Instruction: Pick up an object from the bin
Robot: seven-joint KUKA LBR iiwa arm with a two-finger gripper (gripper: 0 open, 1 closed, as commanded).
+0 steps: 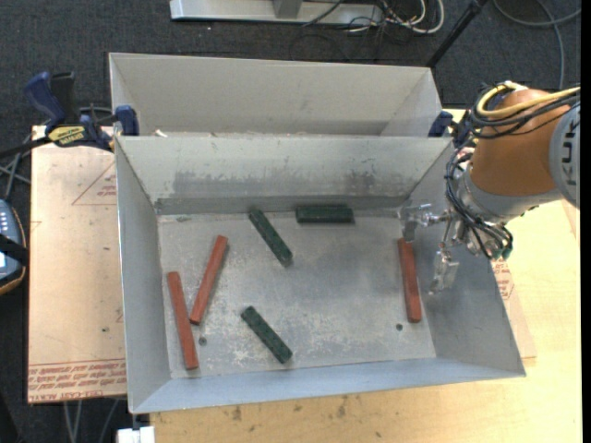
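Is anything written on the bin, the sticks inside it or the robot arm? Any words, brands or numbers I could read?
Grey bin: no text on it.
Red sticks and dark green sticks: no text or marks that I can make out.
Grey part of the arm: some dark lettering at the picture's right edge, cut off and not readable.

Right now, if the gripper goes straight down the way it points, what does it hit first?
Probably the grey metal bin's sloping right wall, just right of the long red rectangular bar; the gripper hangs beside that bar, though depth is unclear.
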